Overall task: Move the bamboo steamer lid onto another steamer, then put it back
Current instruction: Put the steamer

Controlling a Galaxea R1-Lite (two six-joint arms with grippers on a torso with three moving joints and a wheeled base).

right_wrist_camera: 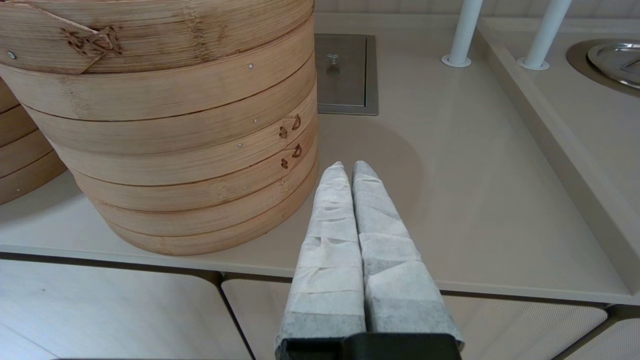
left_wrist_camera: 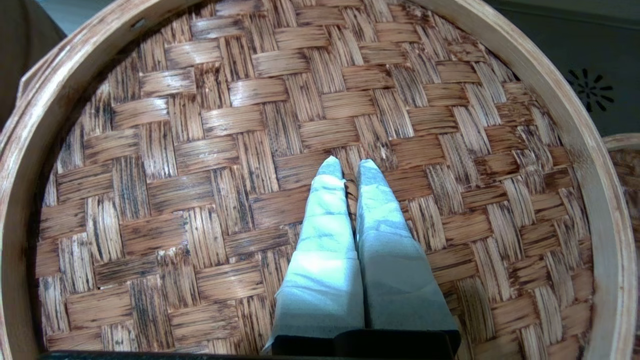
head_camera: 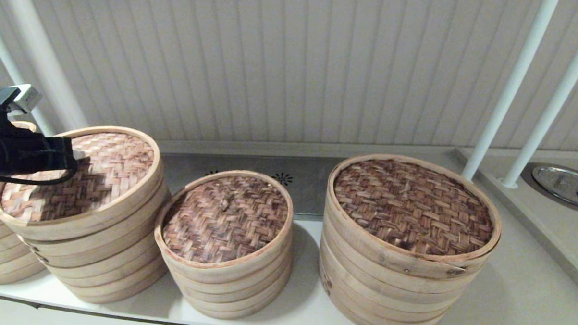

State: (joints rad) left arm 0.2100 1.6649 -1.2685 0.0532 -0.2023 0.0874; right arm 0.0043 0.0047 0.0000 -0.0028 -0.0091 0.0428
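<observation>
The left gripper [left_wrist_camera: 350, 167] hovers over the middle of the bamboo steamer lid [head_camera: 78, 172], its wrapped fingers [left_wrist_camera: 325, 220] pressed nearly together around what looks like the lid's small dark loop handle. The lid is held just above a steamer, just beside the smallest steamer [head_camera: 224, 241], which carries a darker reddish-brown woven top. The task appears to be at the put-down stage; the next move calls for lowering the lid onto the steamer beneath it. Only the left wrist view shows the fingertips on the weave. Only the right wrist view shows the right gripper [right_wrist_camera: 348, 167], fingers together, parked beside the widest steamer [head_camera: 407, 245].
</observation>
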